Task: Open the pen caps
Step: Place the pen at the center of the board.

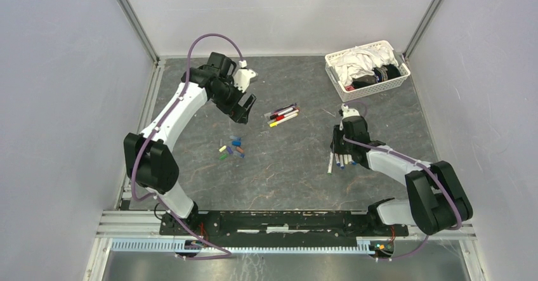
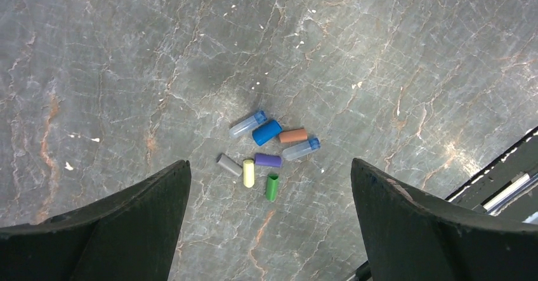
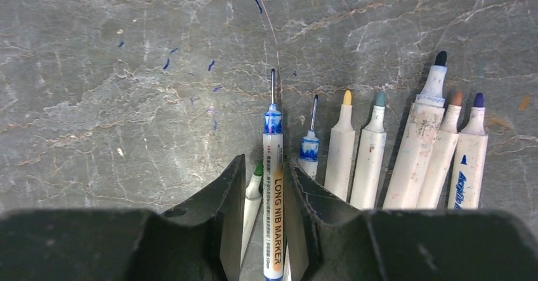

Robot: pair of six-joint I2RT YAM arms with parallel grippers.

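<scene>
Your right tool (image 3: 271,167) is releasing a long-nib marker (image 3: 273,135) from between opening fingers, low and central in the right wrist view. The marker's barrel is white with printed lettering. It is showing a blue-stained collar and a thin bare nib pointing up the frame.

The uncapped pens (image 3: 374,160) are lying in a row to its right on the surface (image 3: 127,71), nibs up. You are seeing another thin-nibbed blue one, then yellow, teal, a fatter dark-tipped one, brown and dark blue, all with smudged white barrels. A green-tipped one is peeking out just left of the marker, partly behind a finger. In the top view this group is sitting right of centre.

Your left tool (image 1: 245,110) is hanging wide open and holding nothing, upper left of centre in the top view. The pen caps (image 2: 269,151) are lying loose in a tight cluster mid-frame in the left wrist view. Two are clear with blue ends, and the rest are blue, brown, purple, grey, yellow and green. A few capped pens (image 1: 283,113) are lying bunched near the top view's centre, showing red, black and yellow.
</scene>
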